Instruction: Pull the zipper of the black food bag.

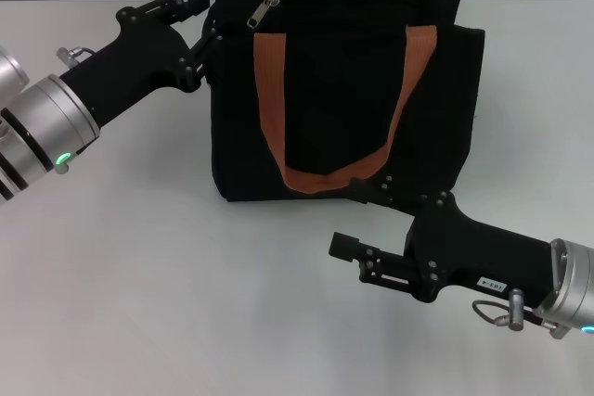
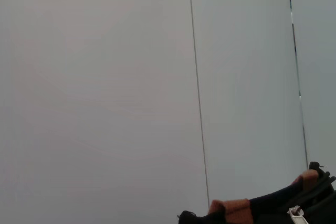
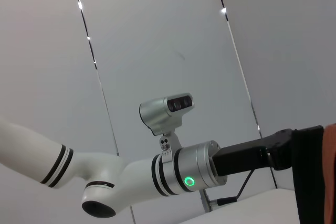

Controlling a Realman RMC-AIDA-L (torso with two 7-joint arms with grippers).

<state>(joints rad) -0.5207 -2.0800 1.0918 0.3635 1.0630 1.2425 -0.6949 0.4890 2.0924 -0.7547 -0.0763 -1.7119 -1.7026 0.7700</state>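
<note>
— What do the arms look like?
— The left arm (image 1: pixel 56 122) and right arm (image 1: pixel 566 289) both end in silver cylindrical wrists with a lit ring, green on the left and blue on the right, then matte black angular gripper bodies studded with small screws.
— Any markings?
— A white label on the right gripper (image 1: pixel 345 246); a white forearm with black bands.

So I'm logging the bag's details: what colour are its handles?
Orange-brown handles on the black food bag, clearest in the head view.
</note>
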